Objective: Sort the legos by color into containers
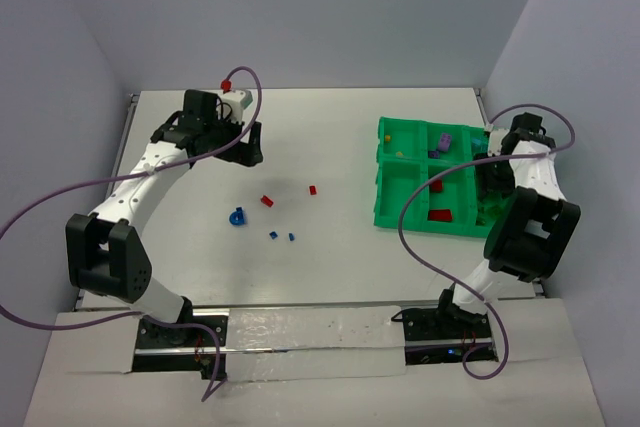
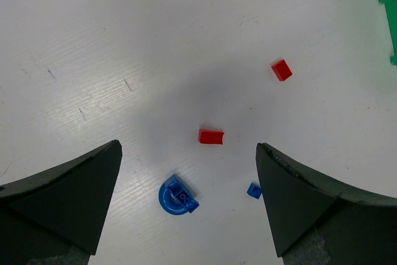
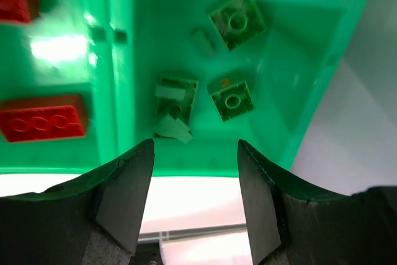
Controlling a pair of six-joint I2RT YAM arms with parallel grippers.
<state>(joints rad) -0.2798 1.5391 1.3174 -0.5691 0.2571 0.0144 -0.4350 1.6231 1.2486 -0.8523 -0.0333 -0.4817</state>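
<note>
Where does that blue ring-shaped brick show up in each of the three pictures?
Top external: blue ring brick, on the table left of centre.
Left wrist, low centre, between the left gripper's open fingers.
Right wrist: not in it.
Shared landmark: the curved red brick beside it.

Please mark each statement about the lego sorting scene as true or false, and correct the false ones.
1. The right hand is above a tray compartment holding green bricks. True.
2. The left hand is gripping a red brick. False: it is open and empty, and the red brick lies on the table.
3. A blue ring-shaped piece lies on the table. True.
4. The tray holds no red bricks. False: a red brick lies in the neighbouring compartment.
5. The right hand holds a brick. False: nothing is between its fingers.
</note>
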